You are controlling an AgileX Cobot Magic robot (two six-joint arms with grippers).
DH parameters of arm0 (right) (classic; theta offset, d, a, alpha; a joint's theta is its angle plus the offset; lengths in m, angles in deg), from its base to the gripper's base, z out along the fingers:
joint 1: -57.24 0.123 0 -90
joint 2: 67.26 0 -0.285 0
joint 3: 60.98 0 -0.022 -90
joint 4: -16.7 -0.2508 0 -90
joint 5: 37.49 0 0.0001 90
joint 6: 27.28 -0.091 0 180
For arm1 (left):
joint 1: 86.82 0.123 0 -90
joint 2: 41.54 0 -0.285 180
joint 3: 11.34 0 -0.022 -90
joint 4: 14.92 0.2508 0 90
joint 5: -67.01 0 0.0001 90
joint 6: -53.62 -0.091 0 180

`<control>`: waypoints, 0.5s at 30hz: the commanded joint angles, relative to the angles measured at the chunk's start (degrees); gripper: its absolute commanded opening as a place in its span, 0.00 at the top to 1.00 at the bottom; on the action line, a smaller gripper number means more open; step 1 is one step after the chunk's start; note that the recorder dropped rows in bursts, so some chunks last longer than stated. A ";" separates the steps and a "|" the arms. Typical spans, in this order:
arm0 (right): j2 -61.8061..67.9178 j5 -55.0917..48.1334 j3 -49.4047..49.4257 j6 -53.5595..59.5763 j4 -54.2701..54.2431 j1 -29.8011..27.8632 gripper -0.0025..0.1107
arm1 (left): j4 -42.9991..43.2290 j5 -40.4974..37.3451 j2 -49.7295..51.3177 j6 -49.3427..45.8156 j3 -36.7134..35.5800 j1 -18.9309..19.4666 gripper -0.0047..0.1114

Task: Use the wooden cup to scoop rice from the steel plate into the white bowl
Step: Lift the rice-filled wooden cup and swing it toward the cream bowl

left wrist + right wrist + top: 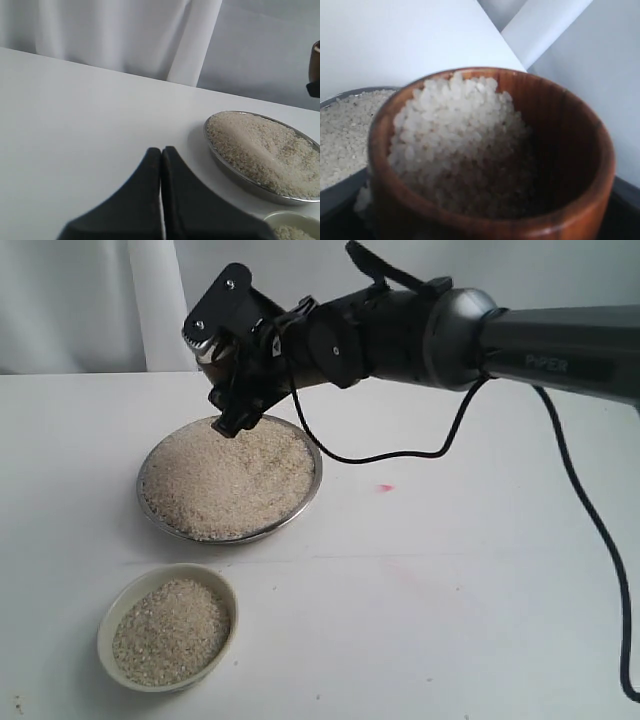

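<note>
Our right claw (215,370) clasps the wooden cup (560,120), heaped with rice (460,130), high above the steel plate (305,502). We judge that a jerk on the way to the white bowl (105,635), well beyond the plate from this claw, could spill grains onto the white table (450,590). Our left claw (161,190) is pinched together, empty. White drapes (100,30) hang behind.

Dishes counted: one steel plate (317,478), one white bowl (104,632), one wooden cup (572,150).

Rice (225,475) is recorded as three separate masses: one on the steel plate, one in the white bowl, one in the wooden cup. Single grains cannot be counted.

Two grippers are noted: one left gripper (161,152) and one right gripper (230,380).

One black cable (400,455) is logged.

One small pink mark (384,487) is noted on the one white table (450,590).
</note>
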 commanded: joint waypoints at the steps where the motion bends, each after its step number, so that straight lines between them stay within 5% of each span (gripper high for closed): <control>1: -3.62 -3.96 0.16 3.31 0.08 1.12 0.98 | -0.22 0.38 0.01 0.07 -0.11 -0.30 0.96; 15: -5.13 -18.24 0.20 12.39 4.83 11.51 0.98 | -0.22 0.38 0.01 0.07 -0.11 -0.30 0.96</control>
